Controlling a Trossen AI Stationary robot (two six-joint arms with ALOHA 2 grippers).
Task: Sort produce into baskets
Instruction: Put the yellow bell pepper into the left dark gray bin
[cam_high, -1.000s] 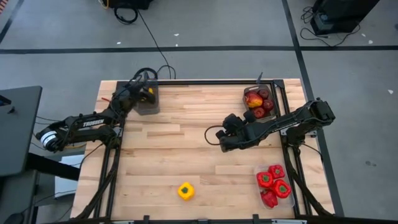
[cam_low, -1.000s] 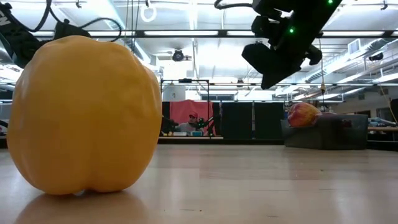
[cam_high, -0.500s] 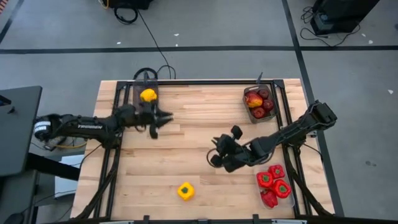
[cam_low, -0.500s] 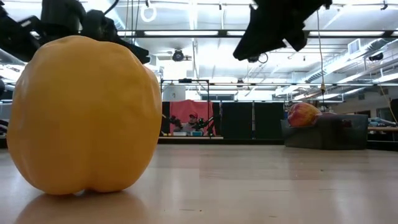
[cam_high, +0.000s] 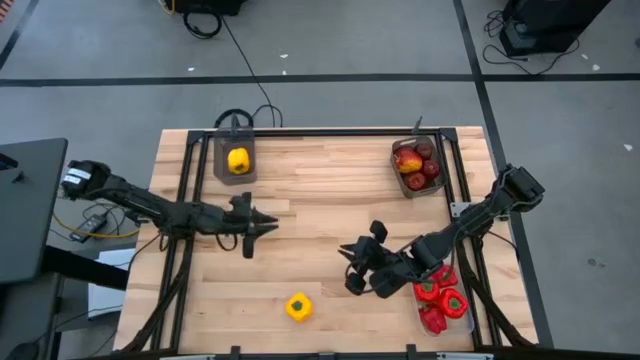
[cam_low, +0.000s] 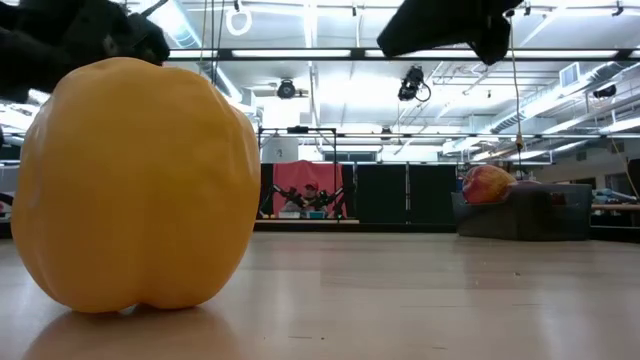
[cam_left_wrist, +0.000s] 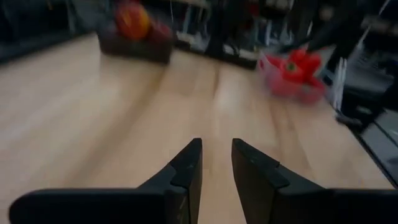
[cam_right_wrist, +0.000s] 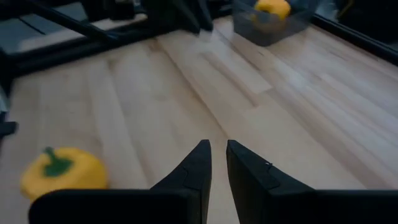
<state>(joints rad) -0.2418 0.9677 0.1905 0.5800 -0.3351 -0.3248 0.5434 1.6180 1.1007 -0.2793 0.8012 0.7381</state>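
From above, the table (cam_high: 330, 230) fills the middle of the frame. A yellow pepper (cam_high: 298, 307) lies loose at the lower centre. A second yellow pepper (cam_high: 238, 160) sits in the grey bin (cam_high: 236, 176) at the upper left. The bin of apples (cam_high: 417, 166) is at the upper right, and the clear bin of red peppers (cam_high: 440, 298) at the lower right, its far end partly covered by the right arm. The left gripper (cam_high: 262, 228) hangs left of centre; the right gripper (cam_high: 352, 268) is at lower centre-right, near the loose pepper but apart from it. Neither gripper's finger gap can be read from here.

At table height the loose pepper (cam_low: 135, 185) swells over the left half of the frame and hides whatever lies behind it. Dark arm parts are cut off along the top edge. An apple (cam_low: 487, 185) pokes above a dark bin (cam_low: 530, 215) at the right, and far back a seated person is too small to make out.

The left wrist picture is blurred: the left gripper (cam_left_wrist: 216, 155) shows its fingers nearly together with a narrow slit between them and nothing in it. Red peppers (cam_left_wrist: 292, 70) smear at the upper right, and what looks like apples (cam_left_wrist: 134, 22) at the upper left.

In the right wrist picture the right gripper (cam_right_wrist: 217, 155) is likewise almost closed and empty. The loose pepper (cam_right_wrist: 62, 171) lies at the lower left, and the binned one (cam_right_wrist: 272, 7) is cut by the top edge.
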